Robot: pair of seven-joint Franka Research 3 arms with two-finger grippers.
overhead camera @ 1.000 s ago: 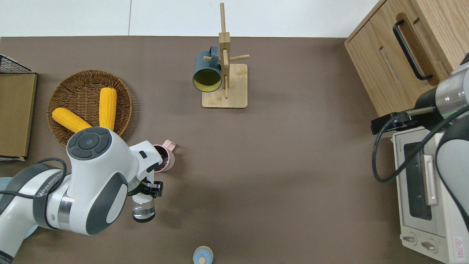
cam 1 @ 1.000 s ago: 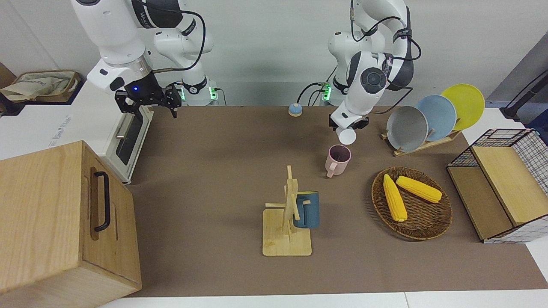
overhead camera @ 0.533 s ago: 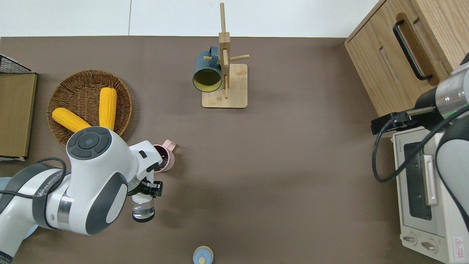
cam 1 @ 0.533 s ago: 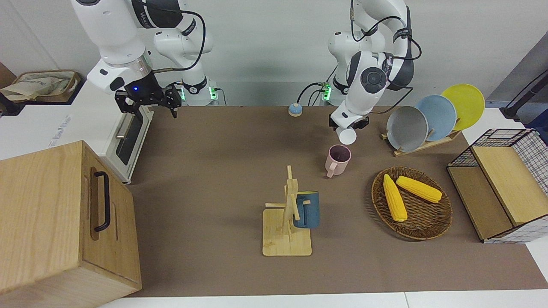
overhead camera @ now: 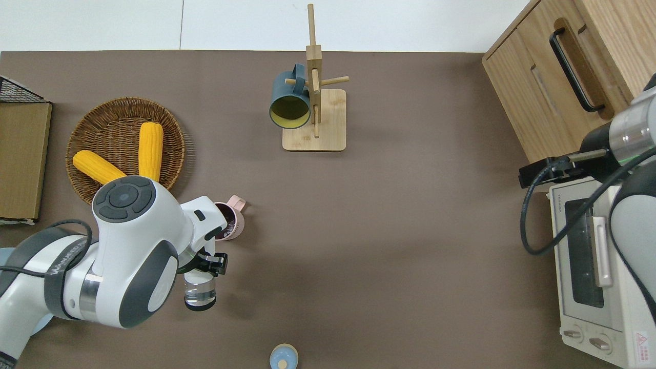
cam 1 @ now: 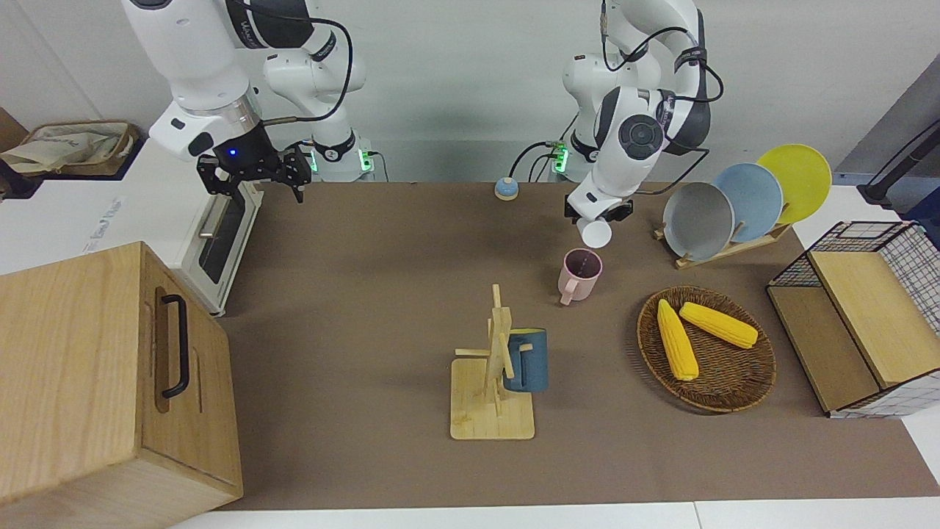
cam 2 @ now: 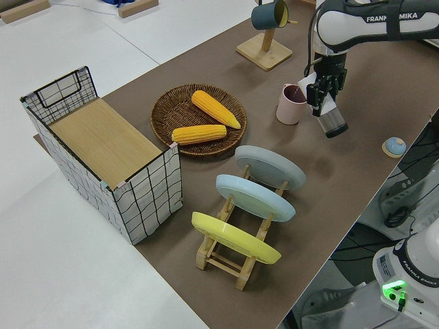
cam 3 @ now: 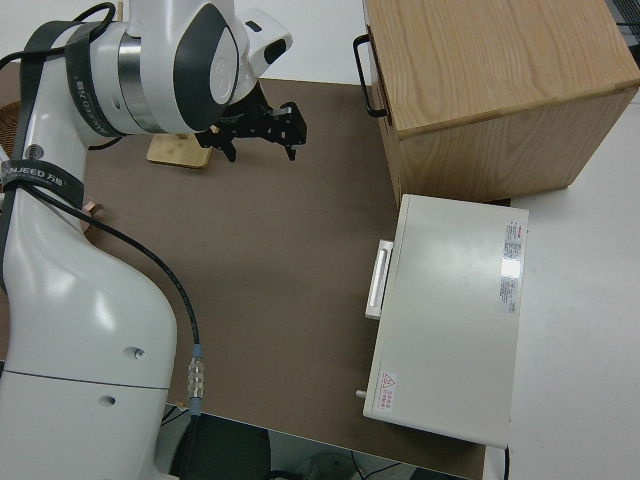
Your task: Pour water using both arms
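- White-and-clear bottle, tilted, clamped in the left gripper [overhead camera: 205,264]; pink mug [cam 1: 581,273] stands just beside, below its mouth.
- Right gripper [cam 1: 255,176] parked, fingers apart.

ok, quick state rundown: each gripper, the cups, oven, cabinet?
left gripper: shut on white-and-clear bottle, tilted toward the pink mug.
white-and-clear bottle: held in the air.
pink mug: upright on the table.
right gripper: open, parked.
blue mug: hung on wooden rack.
toaster oven: door shut.
wooden cabinet: shut.
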